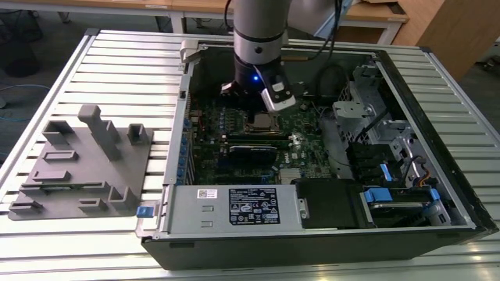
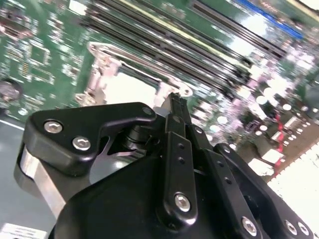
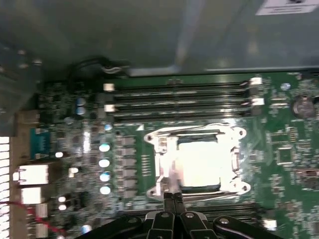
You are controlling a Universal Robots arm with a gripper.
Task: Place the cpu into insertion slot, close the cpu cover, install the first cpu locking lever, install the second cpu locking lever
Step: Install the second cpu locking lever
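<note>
Green board (image 3: 279,134) inside open PC case (image 1: 234,211); cpu cover (image 3: 164,164) down over cpu (image 3: 204,164) in insertion slot. Hand (image 3: 173,197) fingers together, empty, just beside cover edge. Risk: tip slips off, scrapes board.

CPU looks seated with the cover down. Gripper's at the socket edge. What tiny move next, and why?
Probably a short sideways push with the closed gripper against the lever wire along the cpu cover. In the first wrist view the cpu sits under the lowered cover, and the fingertips meet right at that frame's edge, so latching looks due. Whether the lever is hooked, I can't tell.
</note>
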